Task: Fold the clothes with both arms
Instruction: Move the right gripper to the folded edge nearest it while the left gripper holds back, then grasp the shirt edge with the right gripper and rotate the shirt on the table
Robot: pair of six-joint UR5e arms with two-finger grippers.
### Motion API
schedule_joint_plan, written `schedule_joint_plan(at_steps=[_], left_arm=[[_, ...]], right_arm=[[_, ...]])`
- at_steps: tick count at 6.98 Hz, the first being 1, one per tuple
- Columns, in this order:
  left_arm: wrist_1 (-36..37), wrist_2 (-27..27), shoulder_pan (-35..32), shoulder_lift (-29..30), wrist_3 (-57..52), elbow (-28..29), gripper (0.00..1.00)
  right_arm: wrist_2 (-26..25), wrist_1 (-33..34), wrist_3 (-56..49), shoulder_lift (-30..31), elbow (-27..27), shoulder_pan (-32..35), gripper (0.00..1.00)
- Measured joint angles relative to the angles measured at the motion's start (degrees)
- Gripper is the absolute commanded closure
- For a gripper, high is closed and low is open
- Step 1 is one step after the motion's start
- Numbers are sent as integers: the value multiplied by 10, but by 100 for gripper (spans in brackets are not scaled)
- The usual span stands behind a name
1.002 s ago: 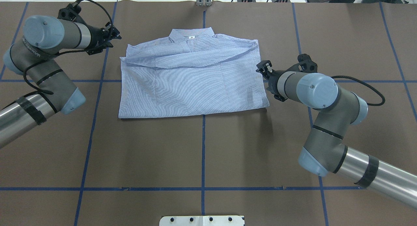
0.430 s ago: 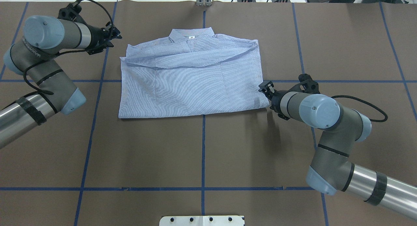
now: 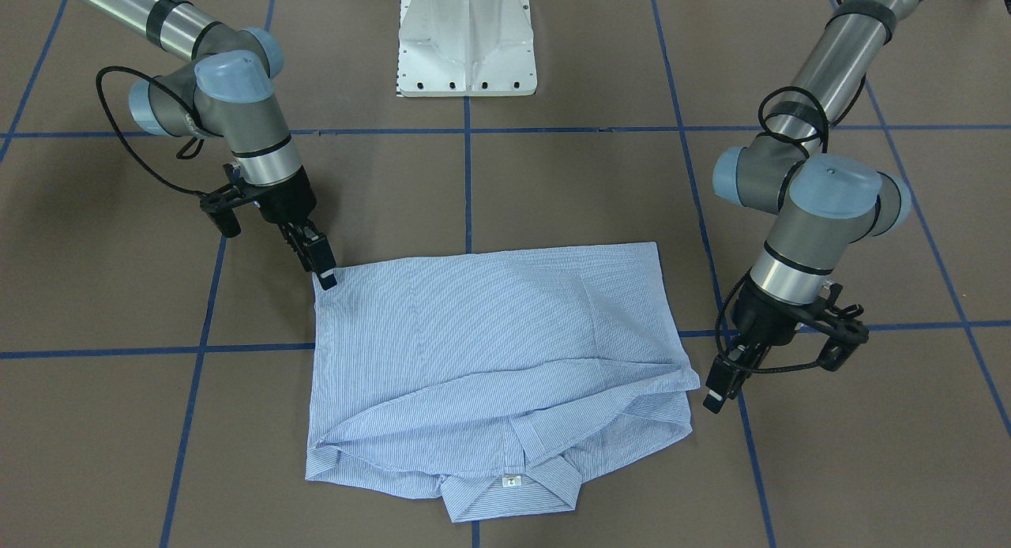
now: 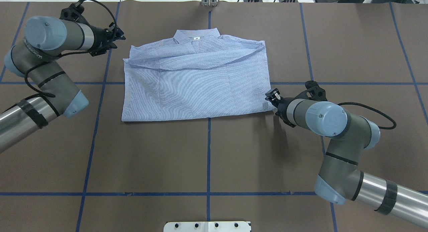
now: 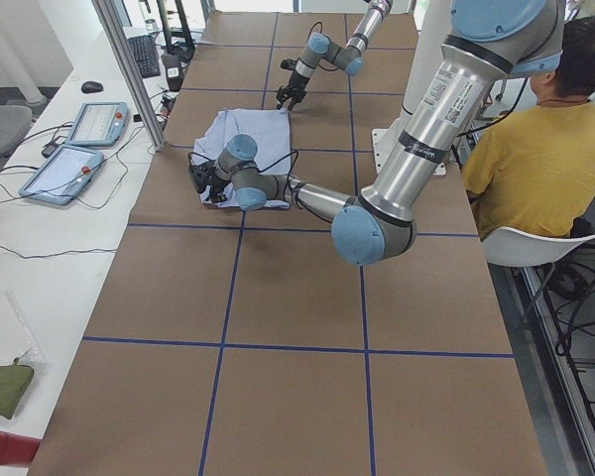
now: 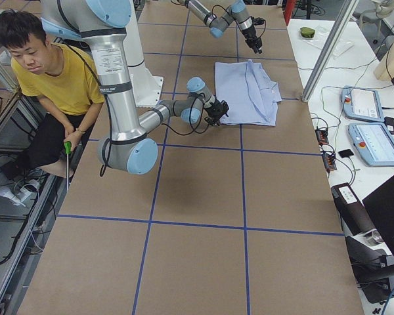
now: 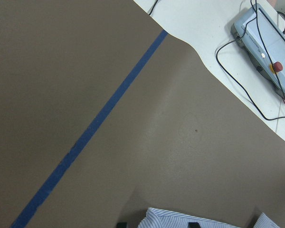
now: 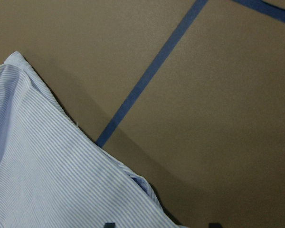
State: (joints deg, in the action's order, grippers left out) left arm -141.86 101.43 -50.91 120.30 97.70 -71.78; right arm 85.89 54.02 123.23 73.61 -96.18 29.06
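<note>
Folded shirt (image 4: 197, 81); right end effector (image 4: 272, 96) spread at its hem corner, perhaps touching; left end effector (image 4: 118, 34) spread, apart.

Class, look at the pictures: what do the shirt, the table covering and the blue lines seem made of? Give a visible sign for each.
The shirt: thin woven cloth, probably cotton, matte; fine stripes, soft folds.
The table covering: likely brown paper or card, matte; its edge lifts in a wave.
The blue lines: probably adhesive tape; flat strips with small breaks.
</note>
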Motion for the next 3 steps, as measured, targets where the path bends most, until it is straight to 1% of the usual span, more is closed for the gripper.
schedule_joint_plan(at_steps=[3], left_arm=[[0,-1,0,-1,0,1,47]], right_arm=[[2,2,6,1,-13,0,100]])
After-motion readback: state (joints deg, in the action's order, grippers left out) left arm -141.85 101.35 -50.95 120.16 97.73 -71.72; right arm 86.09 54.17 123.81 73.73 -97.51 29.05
